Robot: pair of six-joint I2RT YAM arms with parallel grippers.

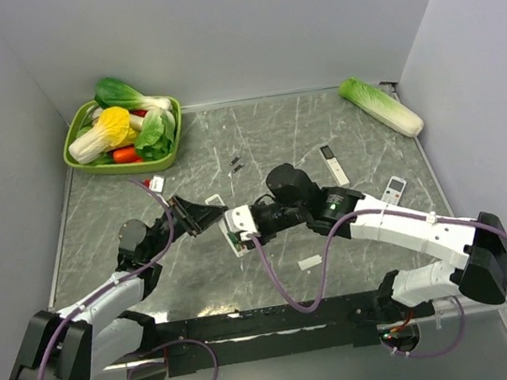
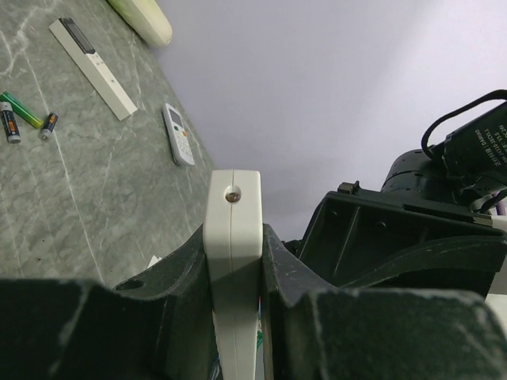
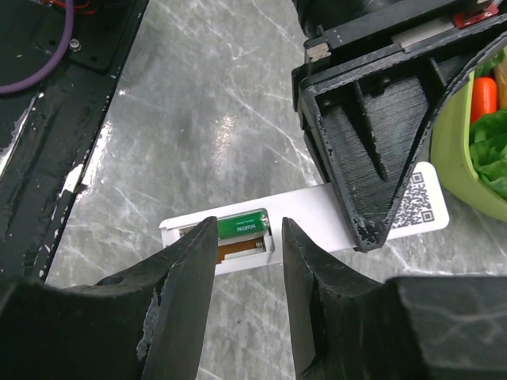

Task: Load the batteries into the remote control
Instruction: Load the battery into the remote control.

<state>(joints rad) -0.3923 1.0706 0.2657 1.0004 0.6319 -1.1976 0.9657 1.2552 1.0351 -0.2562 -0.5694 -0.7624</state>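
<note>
Left claw (image 2: 234,257) clamped on remote (image 2: 232,206). Right claw (image 3: 248,247) part-open, tips (image 3: 200,249) flanking green battery (image 3: 244,225) seated in remote's back; contact unclear. Second battery (image 2: 22,109) beside the green one.

**Remote control mid-table, the rest toward the far side**

The remote control (image 1: 238,232) is mid-table, clamped from the left by the left gripper (image 1: 199,218). The right gripper (image 3: 248,229) straddles its recess from the right. Two batteries lie in that recess. Farther back lie a loose battery (image 2: 24,111) and two cells (image 2: 8,123) beside it. A basket (image 1: 73,160) stands far left, a cabbage (image 1: 381,106) far right, and two other remotes (image 1: 334,164) right of centre.
</note>
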